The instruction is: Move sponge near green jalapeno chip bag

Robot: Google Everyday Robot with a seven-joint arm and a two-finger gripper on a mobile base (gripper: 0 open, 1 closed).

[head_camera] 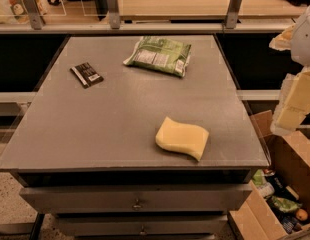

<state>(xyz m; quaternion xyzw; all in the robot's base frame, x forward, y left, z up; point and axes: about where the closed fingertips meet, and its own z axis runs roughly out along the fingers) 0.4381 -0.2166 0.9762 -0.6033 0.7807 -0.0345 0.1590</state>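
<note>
Three items lay on the grey table (pixel 120 119), all well apart from the gripper (pixel 294 104). The gripper hung beyond the table's right edge, at the right border of the view and above surface level. Only part of the arm showed: a pale rounded segment on top, with blocky pale yellow pads stepping downward beneath it. Whether the gripper was wide or narrow could not be told.

The sponge (pixel 182 138) was the item nearest the gripper, lying flat to its left and lower in the view, near the table's front right corner. It was a thick, unmarked block of pale yellow foam with wavy S-curved edges.

The green jalapeno chip bag (pixel 158 55) lay further left of the gripper, toward the table's far edge and well apart from the sponge. Its foil was crinkled, and a white label panel faced up.

A small flat black packet (pixel 86 74) lay farthest from the gripper.

The tabletop was matte, with two drawers (pixel 135 198) beneath. Below the gripper stood an open cardboard box (pixel 290 159) holding assorted goods.
</note>
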